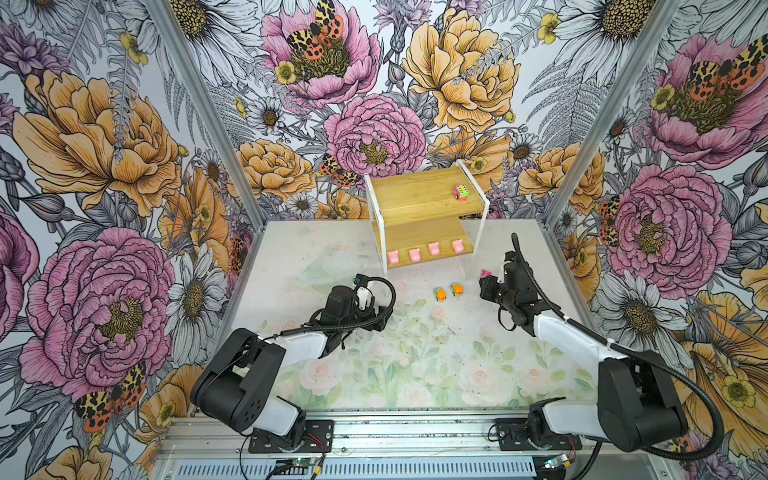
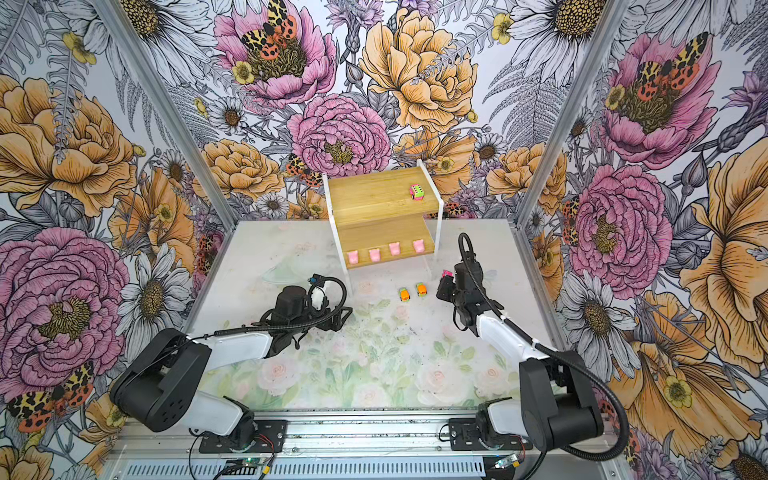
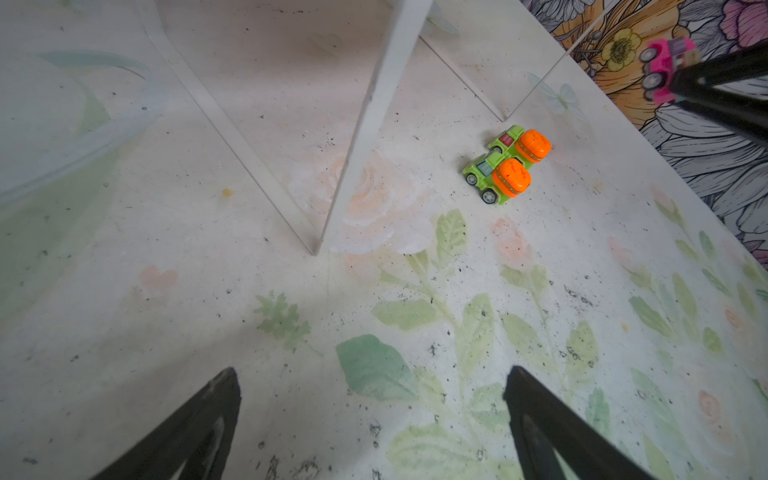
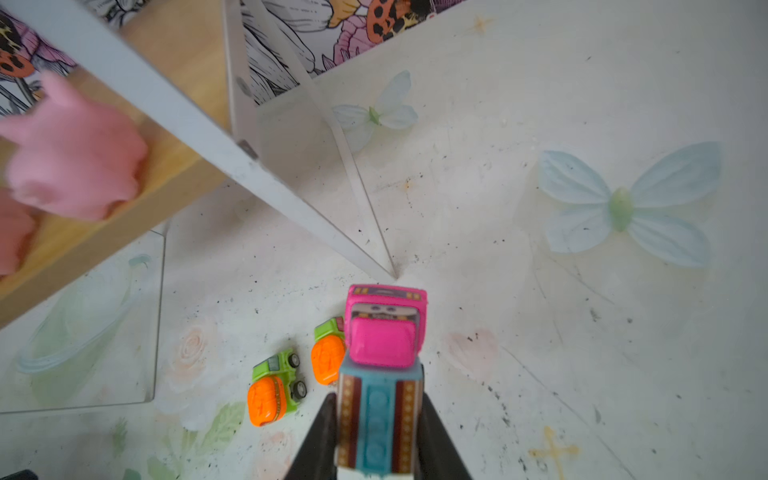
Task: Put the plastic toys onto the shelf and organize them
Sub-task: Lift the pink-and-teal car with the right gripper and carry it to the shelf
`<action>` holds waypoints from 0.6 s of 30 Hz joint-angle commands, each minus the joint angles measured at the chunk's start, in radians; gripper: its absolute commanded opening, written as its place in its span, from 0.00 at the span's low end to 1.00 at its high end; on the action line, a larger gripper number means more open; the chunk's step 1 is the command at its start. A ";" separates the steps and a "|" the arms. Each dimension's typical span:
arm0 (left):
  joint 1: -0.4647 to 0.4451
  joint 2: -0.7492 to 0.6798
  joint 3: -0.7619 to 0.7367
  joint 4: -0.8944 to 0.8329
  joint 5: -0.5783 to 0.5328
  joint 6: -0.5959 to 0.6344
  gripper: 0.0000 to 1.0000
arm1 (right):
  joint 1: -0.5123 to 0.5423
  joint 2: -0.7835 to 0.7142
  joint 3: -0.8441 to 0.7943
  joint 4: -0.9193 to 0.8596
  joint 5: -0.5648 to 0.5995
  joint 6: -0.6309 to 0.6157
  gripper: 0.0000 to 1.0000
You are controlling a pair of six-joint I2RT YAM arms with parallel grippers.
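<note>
Right hand (image 4: 378,419) clamped on pink car (image 4: 384,332), above bench (image 1: 374,374) beside shelf (image 1: 399,216). Left hand (image 3: 374,415) apart, empty. Four pink figures (image 1: 434,248) line lower board (image 1: 415,235). Second pink car (image 1: 460,193) on top board (image 1: 411,193). Two orange cars (image 1: 440,294) on bench before shelf.

Aluminium framing (image 1: 199,95), printed panels (image 1: 83,145) and rail-mounted robot arms (image 1: 291,345) mark a lab cell.

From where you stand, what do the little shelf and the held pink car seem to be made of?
Shelf: looks like pale bamboo or wood, matte, with visible grain strips; its clear, white-edged sides are probably acrylic. Pink car: likely moulded plastic, glossy, with a light-blue and brown striped back.
</note>
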 commanded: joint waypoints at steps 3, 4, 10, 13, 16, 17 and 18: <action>0.001 -0.023 0.009 0.023 -0.002 0.012 0.99 | 0.000 -0.190 0.100 -0.210 -0.048 -0.040 0.23; 0.001 -0.027 0.008 0.023 -0.002 0.012 0.99 | 0.001 -0.215 0.131 -0.232 -0.061 -0.046 0.23; 0.001 -0.050 0.003 0.020 0.004 0.011 0.99 | 0.032 -0.212 0.376 -0.343 -0.126 -0.122 0.24; 0.001 -0.064 0.002 0.016 0.006 0.009 0.99 | 0.058 -0.129 0.524 -0.379 -0.154 -0.167 0.24; 0.000 -0.078 0.004 0.010 0.005 0.008 0.99 | 0.086 -0.032 0.672 -0.403 -0.180 -0.209 0.24; 0.001 -0.083 0.005 0.008 0.004 0.008 0.99 | 0.093 0.001 0.728 -0.408 -0.189 -0.219 0.24; 0.000 -0.087 0.005 0.006 0.003 0.007 0.99 | 0.097 0.028 0.769 -0.411 -0.201 -0.224 0.24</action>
